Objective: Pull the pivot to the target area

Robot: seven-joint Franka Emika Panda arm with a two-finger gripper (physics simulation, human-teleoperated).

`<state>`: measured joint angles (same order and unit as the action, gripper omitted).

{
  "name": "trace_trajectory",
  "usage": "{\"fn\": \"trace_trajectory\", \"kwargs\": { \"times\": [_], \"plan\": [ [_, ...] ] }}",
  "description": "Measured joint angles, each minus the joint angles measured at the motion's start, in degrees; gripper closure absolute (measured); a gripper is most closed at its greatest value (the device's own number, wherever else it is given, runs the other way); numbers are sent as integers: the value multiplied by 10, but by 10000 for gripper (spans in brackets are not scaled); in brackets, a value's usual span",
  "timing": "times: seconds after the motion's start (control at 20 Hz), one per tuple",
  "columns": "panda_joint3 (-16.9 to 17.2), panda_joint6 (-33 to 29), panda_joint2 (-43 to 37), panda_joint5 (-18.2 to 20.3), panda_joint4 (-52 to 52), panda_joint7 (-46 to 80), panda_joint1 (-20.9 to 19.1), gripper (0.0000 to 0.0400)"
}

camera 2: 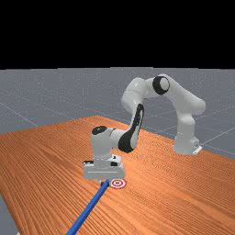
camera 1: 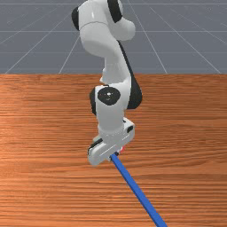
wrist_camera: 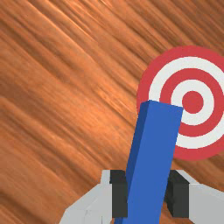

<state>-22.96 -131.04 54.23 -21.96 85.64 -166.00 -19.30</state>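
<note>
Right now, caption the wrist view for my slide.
Black-padded two-finger tool gripping a long blue bar, its end over part of a round red-and-white target.

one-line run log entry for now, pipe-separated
gripper: shut on blue bar | wrist view: bar end overlaps target rings, short of centre | front view: bar slants down and right from hand

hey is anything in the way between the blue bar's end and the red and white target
Nothing visible stands between them: in the wrist view, the blue bar, held by the gripper, has its end overlapping the rings of the red and white target.
</note>
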Motion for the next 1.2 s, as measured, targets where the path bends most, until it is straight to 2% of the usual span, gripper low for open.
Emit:
{"fn": "trace_trajectory", "kwargs": {
  "times": [0.25,0.3,0.35,0.65,0.9,0.95,1.05,1.1,1.15,1.2],
  "plan": [
    [-23,-65,-75,-35,157,0,-48,291],
    [-18,-75,-87,-22,176,0,-48,296],
    [-30,-86,-100,-48,208,0,-64,292],
    [-51,-161,-182,-95,375,0,-117,302],
    [-57,-150,-175,-122,364,0,-185,303],
    [-54,-147,-174,-116,359,0,-192,303],
    [-36,-146,-176,-78,352,0,-190,304],
    [-30,-150,-173,-76,350,0,-187,304],
    [-38,-155,-162,-43,346,0,-198,304],
    [-43,-157,-153,-38,342,0,-204,297]
  ]
}}
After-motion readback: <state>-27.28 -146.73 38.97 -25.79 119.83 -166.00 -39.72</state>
